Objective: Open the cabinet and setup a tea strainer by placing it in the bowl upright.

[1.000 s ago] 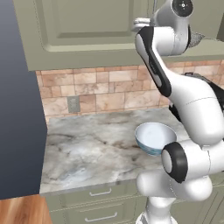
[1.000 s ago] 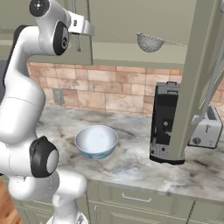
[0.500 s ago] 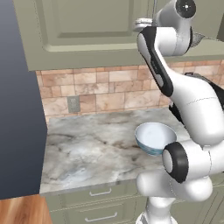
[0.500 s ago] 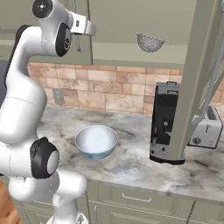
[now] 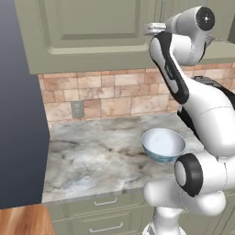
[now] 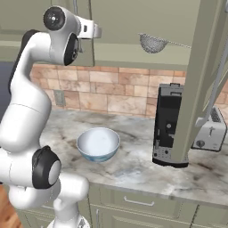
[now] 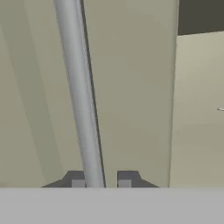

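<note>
- The arm has crept a little to the right along the cabinet front over the last second; its wrist sits slightly farther right in the left base view, with the base and the counter scene unshifted.
- In the hand view the gripper faces the left door's silver bar handle; the two fingertips stand apart, the bar runs down just inside the left one, and nothing is clamped.
- The right door hangs swung out toward the near side, as before, showing its edge in front of the black coffee machine.
- The tea strainer rests on the open cabinet's shelf, up and to the right of the hand, its thin handle pointing right; unmoved.
- The bowl stands upright on the marble counter below, well apart from the strainer and left of the coffee machine; unmoved.
- A toaster sits far right, behind the open door.
</note>
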### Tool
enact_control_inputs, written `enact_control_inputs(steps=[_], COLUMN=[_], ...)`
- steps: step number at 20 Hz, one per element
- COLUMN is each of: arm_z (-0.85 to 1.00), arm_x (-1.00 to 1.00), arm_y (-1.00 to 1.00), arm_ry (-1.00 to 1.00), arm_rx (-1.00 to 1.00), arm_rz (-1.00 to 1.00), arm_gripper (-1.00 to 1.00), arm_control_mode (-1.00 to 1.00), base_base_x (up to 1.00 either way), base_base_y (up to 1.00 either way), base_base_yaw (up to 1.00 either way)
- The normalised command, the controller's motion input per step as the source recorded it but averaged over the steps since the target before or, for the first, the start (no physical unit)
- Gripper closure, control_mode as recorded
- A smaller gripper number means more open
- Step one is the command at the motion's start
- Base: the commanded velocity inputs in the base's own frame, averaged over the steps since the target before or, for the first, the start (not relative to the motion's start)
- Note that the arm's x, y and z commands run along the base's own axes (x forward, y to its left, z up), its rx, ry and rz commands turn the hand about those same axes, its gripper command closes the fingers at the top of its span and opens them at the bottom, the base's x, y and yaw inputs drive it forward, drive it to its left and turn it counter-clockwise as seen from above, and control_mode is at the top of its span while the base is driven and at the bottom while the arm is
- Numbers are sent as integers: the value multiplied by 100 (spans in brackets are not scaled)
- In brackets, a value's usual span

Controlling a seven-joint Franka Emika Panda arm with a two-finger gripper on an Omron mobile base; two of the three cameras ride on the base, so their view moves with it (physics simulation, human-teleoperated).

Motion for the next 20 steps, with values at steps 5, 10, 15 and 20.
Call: enact_control_inputs(steps=[5,10,15,20], arm_z=[0,0,3,1], arm_x=[0,-23,-68,-89], arm_y=[23,24,26,36], arm_ry=[4,9,3,3], arm_rx=[0,-3,-2,-1], arm_rz=[-6,-20,-23,-23], arm_gripper=[100,100,100,100], arm_control_mode=[-100,-100,-100,-100], base_base_x=[0,0,0,0], base_base_y=[0,0,0,0], base_base_yaw=[0,0,0,0])
